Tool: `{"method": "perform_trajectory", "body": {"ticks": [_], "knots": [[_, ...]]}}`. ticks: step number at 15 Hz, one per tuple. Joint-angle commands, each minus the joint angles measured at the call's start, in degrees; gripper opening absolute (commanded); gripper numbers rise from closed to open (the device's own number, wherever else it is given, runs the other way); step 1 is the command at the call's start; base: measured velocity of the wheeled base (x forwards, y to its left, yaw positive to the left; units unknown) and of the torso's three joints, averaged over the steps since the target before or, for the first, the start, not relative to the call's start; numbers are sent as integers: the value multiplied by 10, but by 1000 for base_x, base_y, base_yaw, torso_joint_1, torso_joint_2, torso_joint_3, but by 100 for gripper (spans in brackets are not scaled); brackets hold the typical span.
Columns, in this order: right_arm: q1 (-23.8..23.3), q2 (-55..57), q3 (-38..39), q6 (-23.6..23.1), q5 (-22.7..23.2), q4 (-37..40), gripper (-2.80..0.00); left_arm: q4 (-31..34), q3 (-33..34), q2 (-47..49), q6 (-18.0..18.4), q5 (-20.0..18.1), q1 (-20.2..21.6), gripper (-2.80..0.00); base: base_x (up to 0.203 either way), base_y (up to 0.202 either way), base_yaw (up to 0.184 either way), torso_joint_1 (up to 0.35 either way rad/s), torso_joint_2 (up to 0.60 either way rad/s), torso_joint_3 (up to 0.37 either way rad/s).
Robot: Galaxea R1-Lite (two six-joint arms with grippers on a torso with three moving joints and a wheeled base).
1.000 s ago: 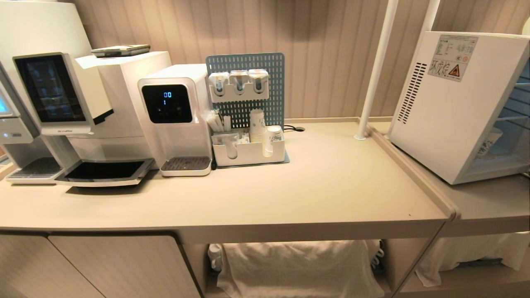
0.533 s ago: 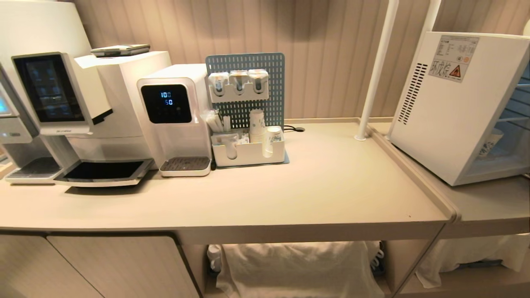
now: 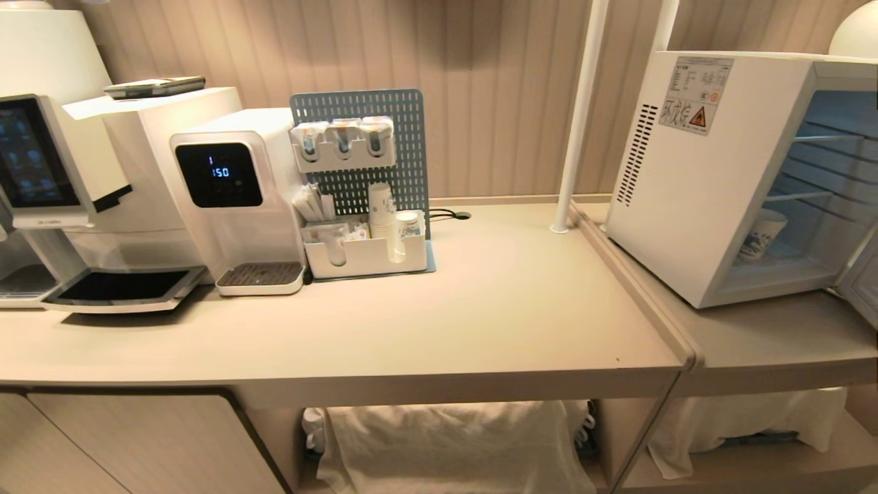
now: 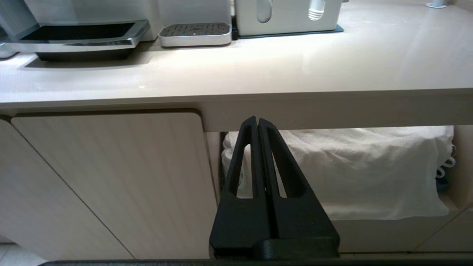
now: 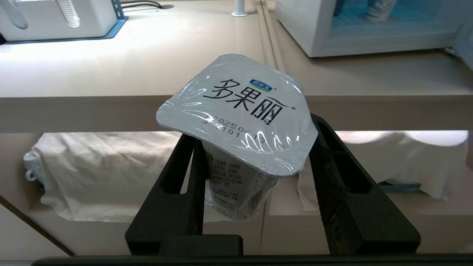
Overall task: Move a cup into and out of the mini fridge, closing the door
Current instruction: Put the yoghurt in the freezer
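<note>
Right gripper (image 5: pixel 255 147) has its fingers clamped on the cup (image 5: pixel 240 125), a foil-lidded yogurt cup, held below the desk (image 5: pixel 147 74) front edge. Past the fingers, up and to the side, the mini fridge (image 3: pixel 693 171) stands with its door (image 3: pixel 861 274) swung open. Left gripper (image 4: pixel 258 123) fingers pressed together, empty, under the desk lip.

The beige counter (image 3: pixel 480 322) carries a coffee machine (image 3: pixel 62 206), a water dispenser (image 3: pixel 236 199) and a white organizer tray (image 3: pixel 363 255) (paper cups inside) along its back edge — the mini fridge (image 3: pixel 699 171) stands on the adjoining counter section (image 3: pixel 775 343).
</note>
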Motion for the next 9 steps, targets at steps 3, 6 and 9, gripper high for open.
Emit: {"method": "perform_trajectory", "body": {"ticks": [3, 6, 9], "knots": [[0, 3, -1, -1, 0, 1, -280, 0, 0, 1, 0, 0, 0, -280, 0, -192, -2, 2, 2, 1], [-1, 2, -1, -1, 0, 1, -280, 0, 0, 0, -1, 0, 0, -280, 0, -196, -1, 2, 1, 4], [0, 2, -1, -1, 0, 1, -280, 0, 0, 1, -3, 0, 0, -280, 0, -195, -4, 5, 2, 6]]}}
